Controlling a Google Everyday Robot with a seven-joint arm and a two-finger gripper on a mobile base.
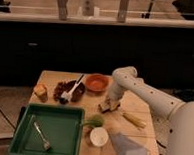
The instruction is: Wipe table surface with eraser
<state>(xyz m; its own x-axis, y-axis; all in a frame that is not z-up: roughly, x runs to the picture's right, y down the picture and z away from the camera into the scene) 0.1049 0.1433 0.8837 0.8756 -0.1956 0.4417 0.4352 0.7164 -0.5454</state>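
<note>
The light tan wooden table surface (50, 79) fills the lower middle of the camera view. The eraser (105, 108), a small block with a pale top over a dark base, lies on the table right of centre. My gripper (109, 101) reaches down from the white arm and sits directly on top of the eraser, pressing it against the tabletop. The arm comes in from the right side.
A green tray (68, 115) with a fork stands at the front left. An orange bowl (96, 82), a dark plate with a white brush (69, 90), an orange-yellow cube (40, 91), a yellow corn-like stick (133, 119), a white cup (99, 137), a green item (94, 122) and a grey cloth (125, 146) lie around.
</note>
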